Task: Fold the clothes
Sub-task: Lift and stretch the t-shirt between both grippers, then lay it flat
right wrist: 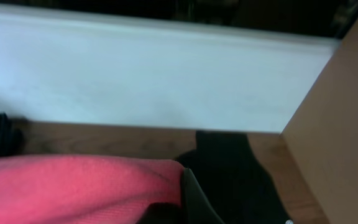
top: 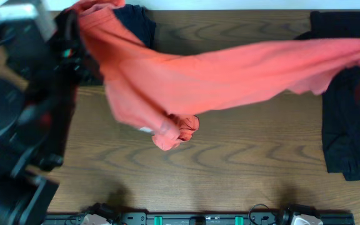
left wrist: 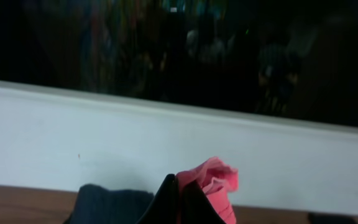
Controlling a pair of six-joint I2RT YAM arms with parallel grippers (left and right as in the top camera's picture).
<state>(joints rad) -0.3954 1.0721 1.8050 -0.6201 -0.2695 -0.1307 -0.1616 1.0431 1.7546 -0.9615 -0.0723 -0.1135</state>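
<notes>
The worktop [top: 230,169] lies bare under the span between the two hands, and that open patch looks like the place to lay the cloth down. The shirt [top: 230,75] hangs in the air, stretched from one hand to the other and sagging toward the left hand's side. The step in hand seems to be spreading it flat before any fold.

A black garment [top: 349,131] lies beneath and in front of the right hand. A navy garment [top: 139,25] sits just beside the left hand, partly behind the shirt. Both are best kept out from under the shirt, so I would lower it midway between the hands rather than close to either one.

The left hand [left wrist: 182,202] is closed tight on a pinch of the shirt's edge, which pokes up past its fingers. The right hand [right wrist: 188,199] is likewise clamped shut on the shirt's other end.

A twisted bunch [top: 177,131] dangles below the span, nearer the left hand. Keeping the hands level and the cloth taut should help it land first and get dragged straight instead of trapped as a lump.
</notes>
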